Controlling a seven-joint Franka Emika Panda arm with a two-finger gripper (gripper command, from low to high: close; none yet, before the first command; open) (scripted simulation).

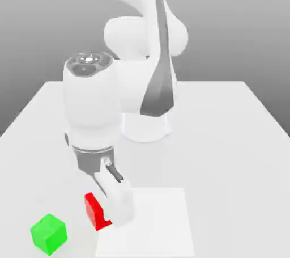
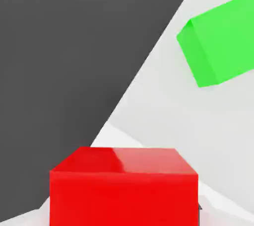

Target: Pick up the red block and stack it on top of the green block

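While the gripper (image 1: 107, 217) sits low at the red block (image 1: 95, 211), can't tell if its fingers are closed on it. Red block: small bright red cube, smooth plain faces, tilted, near the table's (image 1: 226, 138) front edge. Green block (image 1: 48, 233) is just beside it toward the exterior view's left, apart, also near that edge. Open table toward the exterior view's right.

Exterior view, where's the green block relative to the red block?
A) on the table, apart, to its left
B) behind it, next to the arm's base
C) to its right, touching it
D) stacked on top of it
A: the green block sits on the table to the exterior view's left of the red block, with bare tabletop between them.
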